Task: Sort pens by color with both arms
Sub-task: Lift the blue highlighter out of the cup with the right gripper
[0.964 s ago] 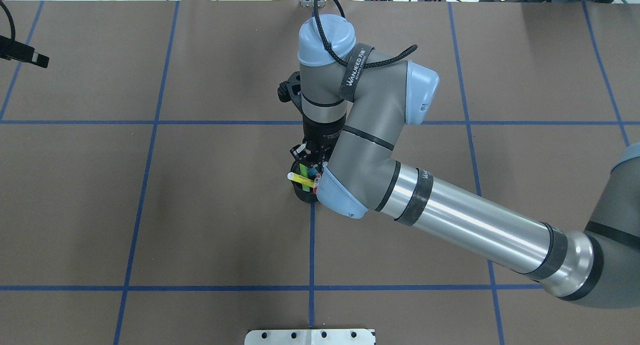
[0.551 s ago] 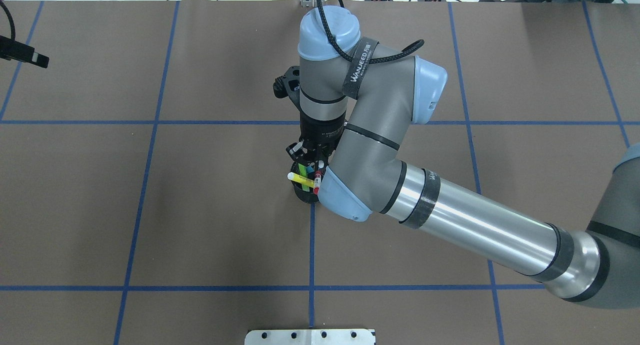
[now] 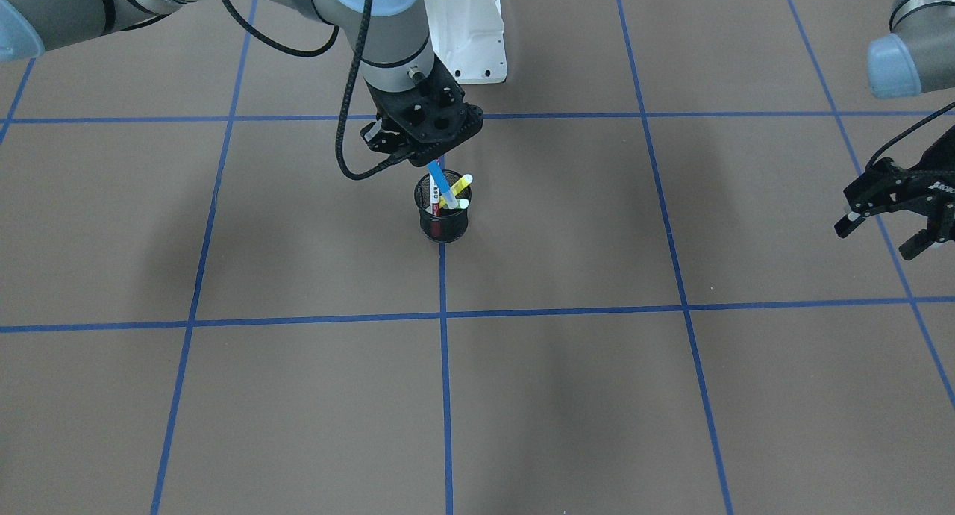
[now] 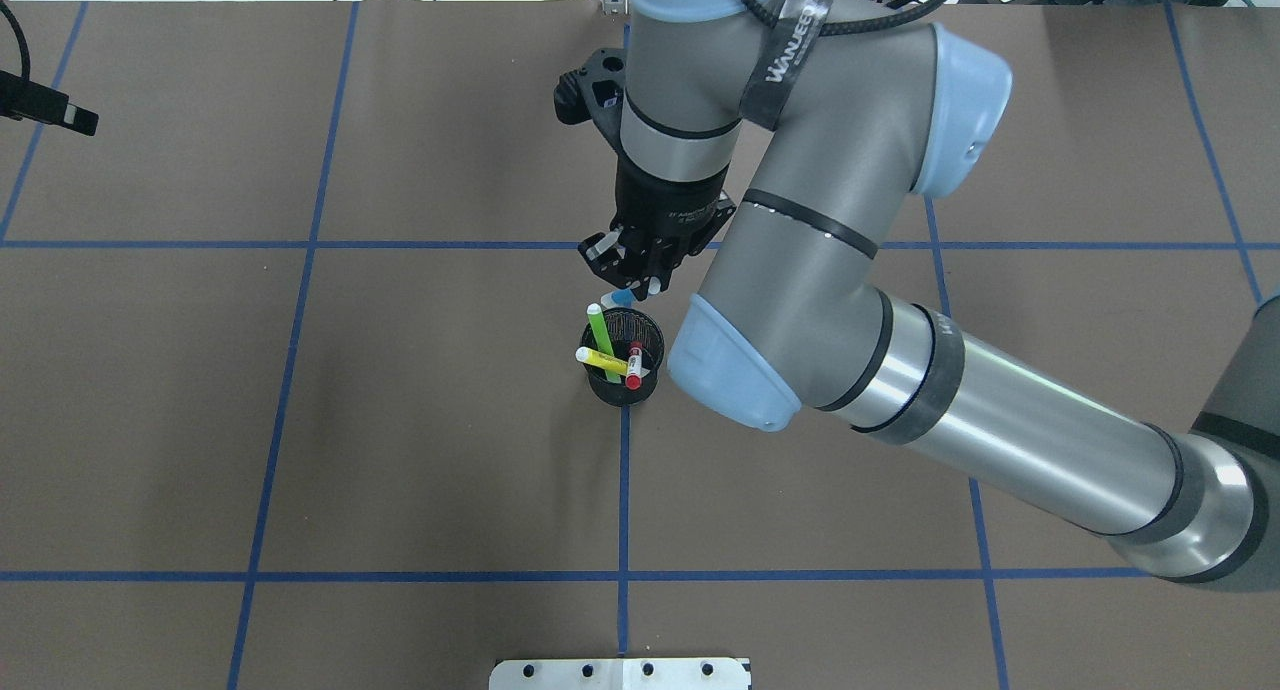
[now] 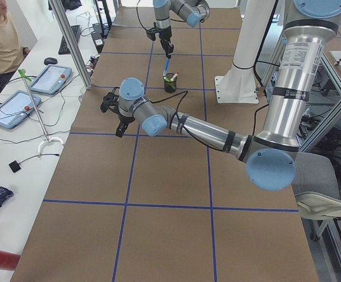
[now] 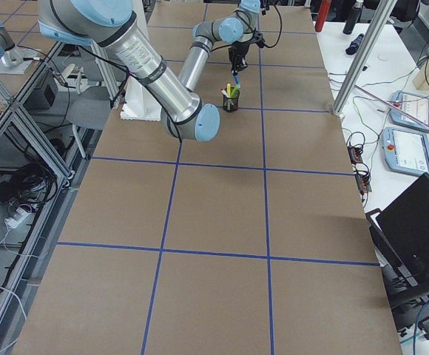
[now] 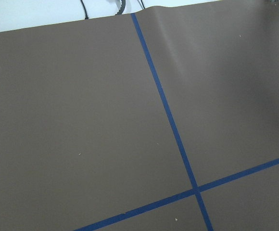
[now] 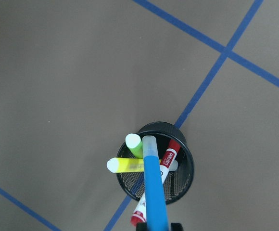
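Note:
My right gripper (image 4: 630, 278) is shut on the upper end of the blue pen (image 8: 154, 187) and holds it upright; its pale lower end hangs over the mouth of the black mesh cup (image 4: 652, 338). The blue pen also shows in the front view (image 3: 441, 183). The green pen (image 4: 601, 332), the yellow pen (image 4: 600, 358) and the white red-capped pen (image 4: 634, 364) stand in the cup. My left gripper (image 3: 877, 237) is open and empty, far off over the table's left side.
The cup (image 3: 442, 220) stands on a blue tape line on the brown table cover. The white pedestal base (image 3: 470, 33) is at the robot's side of the table. The left wrist view shows mostly brown cover and tape lines.
My right gripper has risen from inside the cup, drawing the blue pen up with it. The other three pens stay in the cup.

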You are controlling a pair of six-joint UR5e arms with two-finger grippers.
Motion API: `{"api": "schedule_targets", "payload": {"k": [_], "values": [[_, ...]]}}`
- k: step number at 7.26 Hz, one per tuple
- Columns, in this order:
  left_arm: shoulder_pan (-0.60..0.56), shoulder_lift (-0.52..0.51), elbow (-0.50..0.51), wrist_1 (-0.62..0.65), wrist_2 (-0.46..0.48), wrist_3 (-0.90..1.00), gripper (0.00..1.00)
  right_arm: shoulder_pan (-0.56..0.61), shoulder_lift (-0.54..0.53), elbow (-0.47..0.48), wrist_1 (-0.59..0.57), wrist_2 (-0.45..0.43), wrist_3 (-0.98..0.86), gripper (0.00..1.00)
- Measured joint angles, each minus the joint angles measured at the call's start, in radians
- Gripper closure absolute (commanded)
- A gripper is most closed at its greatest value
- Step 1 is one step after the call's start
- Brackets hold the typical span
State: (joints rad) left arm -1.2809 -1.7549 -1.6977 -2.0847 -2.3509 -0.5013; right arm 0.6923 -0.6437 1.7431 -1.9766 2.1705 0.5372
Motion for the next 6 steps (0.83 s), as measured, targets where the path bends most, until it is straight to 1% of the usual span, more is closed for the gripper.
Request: {"api": "schedule_targets", "payload": {"k": [2,3,4,5,6], "values": [[0.0,0.0,0.0,0.0,-0.001,-0.001,0.0,0.077,0.002,0.045,-0.016,-0.018,0.032,1.0],[0.0,0.0,0.0,0.0,-0.001,-0.001,0.0,0.111,0.001,0.051,-0.014,-0.053,0.065,1.0],[0.0,0.0,0.001,0.0,-0.001,-0.002,0.0,0.132,-0.002,0.051,-0.007,-0.131,0.114,1.0],[0.0,0.0,0.002,0.0,-0.001,-0.002,0.0,0.139,-0.016,0.045,0.028,-0.224,0.171,1.0],[0.0,0.0,0.003,0.0,-0.001,-0.002,0.0,0.141,-0.062,0.031,0.135,-0.295,0.231,1.0]]}}
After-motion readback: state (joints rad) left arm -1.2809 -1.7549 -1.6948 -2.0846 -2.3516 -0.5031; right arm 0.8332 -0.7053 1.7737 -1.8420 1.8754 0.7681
